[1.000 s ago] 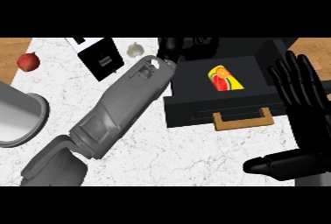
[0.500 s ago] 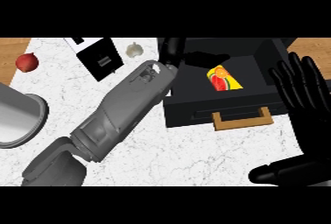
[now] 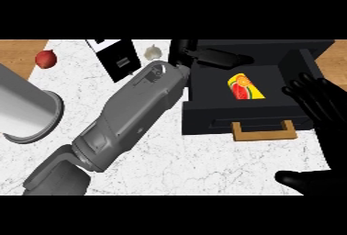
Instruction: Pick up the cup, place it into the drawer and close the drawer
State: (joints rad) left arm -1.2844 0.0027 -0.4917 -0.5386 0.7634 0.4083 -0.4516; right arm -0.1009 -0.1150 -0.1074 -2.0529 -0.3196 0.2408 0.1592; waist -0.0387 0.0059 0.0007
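The cup [image 3: 244,87], with an orange, red and yellow fruit print, lies on its side inside the open black drawer [image 3: 203,124]. The drawer's wooden handle [image 3: 264,131] faces me. My left hand [image 3: 215,56] hovers over the drawer's far left corner, fingers stretched out and apart from the cup, and its grey forearm [image 3: 129,119] slants across the counter. At the right edge, beside the drawer, my right hand [image 3: 324,110] rests open with its fingers up.
A large grey metal pot [image 3: 24,110] stands at the left. A red round fruit [image 3: 45,57], a garlic bulb [image 3: 153,52] and a black box [image 3: 116,59] sit along the back. Wooden edging [image 3: 13,53] borders the white marble counter [image 3: 203,165].
My left hand has shifted slightly over the drawer's back, with the cup staying where it lies. The right hand has drifted a little to the right and toward me.
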